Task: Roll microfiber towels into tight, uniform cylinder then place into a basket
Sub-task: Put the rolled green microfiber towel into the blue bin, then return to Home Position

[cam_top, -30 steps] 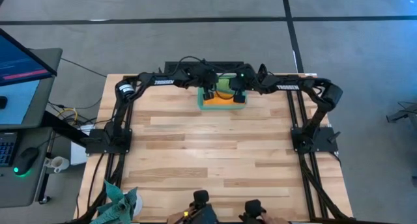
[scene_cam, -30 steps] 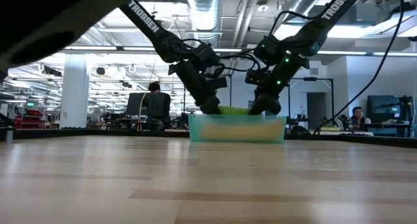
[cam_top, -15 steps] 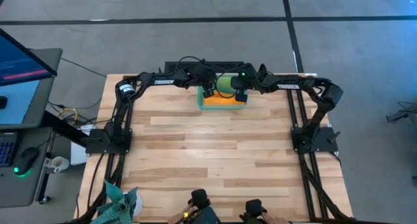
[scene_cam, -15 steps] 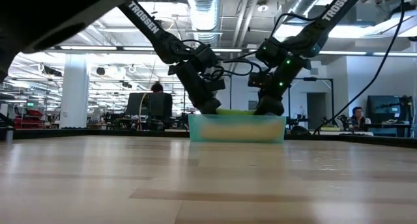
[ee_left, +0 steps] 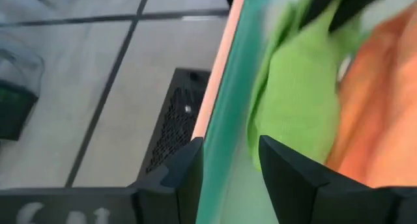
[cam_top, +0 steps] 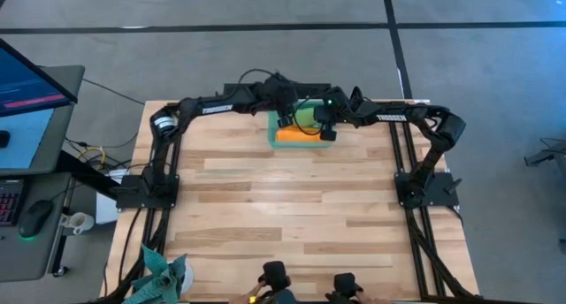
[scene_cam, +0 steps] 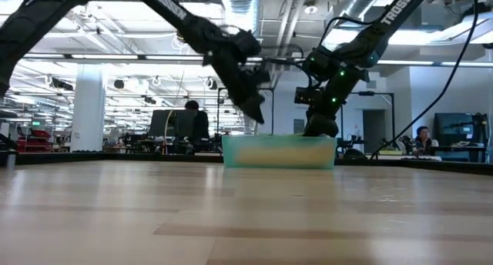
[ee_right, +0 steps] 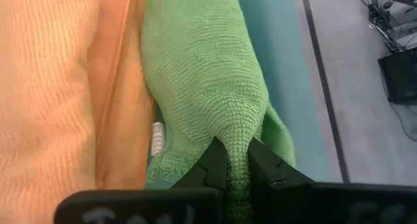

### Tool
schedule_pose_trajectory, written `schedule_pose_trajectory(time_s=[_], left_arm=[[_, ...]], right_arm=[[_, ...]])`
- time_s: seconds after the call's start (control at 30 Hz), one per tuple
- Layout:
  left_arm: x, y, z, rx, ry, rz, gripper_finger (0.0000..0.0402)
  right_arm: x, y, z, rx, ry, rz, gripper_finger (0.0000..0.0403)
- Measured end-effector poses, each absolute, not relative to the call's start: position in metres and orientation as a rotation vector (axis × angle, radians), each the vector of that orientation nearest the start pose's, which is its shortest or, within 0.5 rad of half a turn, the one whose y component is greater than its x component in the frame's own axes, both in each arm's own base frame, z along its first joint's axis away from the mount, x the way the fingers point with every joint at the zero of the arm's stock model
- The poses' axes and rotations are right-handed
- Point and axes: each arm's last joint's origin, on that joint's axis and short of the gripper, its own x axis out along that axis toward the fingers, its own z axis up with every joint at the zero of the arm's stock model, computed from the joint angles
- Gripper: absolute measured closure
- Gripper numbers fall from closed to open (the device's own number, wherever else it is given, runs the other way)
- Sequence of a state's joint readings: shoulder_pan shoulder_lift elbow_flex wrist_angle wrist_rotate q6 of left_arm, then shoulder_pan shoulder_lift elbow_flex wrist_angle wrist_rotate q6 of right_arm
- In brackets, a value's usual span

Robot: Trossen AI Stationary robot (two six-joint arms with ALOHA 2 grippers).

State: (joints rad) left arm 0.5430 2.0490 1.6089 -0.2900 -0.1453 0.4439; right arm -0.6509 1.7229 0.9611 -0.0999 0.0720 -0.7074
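Observation:
The teal basket stands at the table's far edge. In it lie the rolled orange towel on the near side and the rolled lime green towel on the far side. My left gripper hangs open above the basket's far left wall, touching nothing. My right gripper reaches down into the basket's right end, shut on the green towel. My right gripper pinches the tapered right end of the green towel roll between its two fingers. The fingers slant down from the table's right side, along the roll. The roll lies in the basket against the orange towel.
A dark teal-grey cloth lies at the table's near left corner. Two control handles show at the near edge. A monitor stands off the table's left side. People sit in the room behind.
My left gripper has risen out of the basket's left end and now hangs clear above it. The green towel, which bulged above the basket's rim in the low view, has sunk below it.

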Motion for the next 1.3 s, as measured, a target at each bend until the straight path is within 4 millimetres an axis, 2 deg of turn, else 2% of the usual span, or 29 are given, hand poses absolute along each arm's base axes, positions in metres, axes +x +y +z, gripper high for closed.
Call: schedule_pose_trajectory(time_s=[0.17,0.27,0.43,0.6,0.73,0.87,1.1,1.3], left_arm=[[0.373,0.229,0.270,0.209,0.796,0.486,0.0275],[0.362,0.218,0.291,0.165,0.767,0.478,0.0281],[0.352,0.193,0.308,0.097,0.787,0.418,0.0284],[0.347,0.181,0.324,0.107,0.756,0.417,0.0284],[0.343,0.176,0.334,0.075,0.728,0.430,0.0284],[0.339,0.173,0.340,0.075,0.717,0.429,0.0284],[0.335,0.173,0.337,0.067,0.763,0.425,0.0284],[0.330,0.171,0.331,0.060,0.838,0.407,0.0284]], right_arm=[[0.270,-0.208,0.164,-0.378,1.043,-0.338,0.0355],[0.270,-0.208,0.164,-0.378,1.042,-0.339,0.0346],[0.269,-0.207,0.164,-0.376,1.053,-0.334,0.0344],[0.269,-0.207,0.164,-0.378,1.056,-0.336,0.0342],[0.271,-0.204,0.164,-0.382,1.058,-0.325,0.0328],[0.274,-0.200,0.163,-0.364,1.058,-0.338,0.0282],[0.277,-0.194,0.163,-0.412,1.102,-0.361,0.0191],[0.277,-0.188,0.173,-0.442,1.082,-0.347,0.0164]])
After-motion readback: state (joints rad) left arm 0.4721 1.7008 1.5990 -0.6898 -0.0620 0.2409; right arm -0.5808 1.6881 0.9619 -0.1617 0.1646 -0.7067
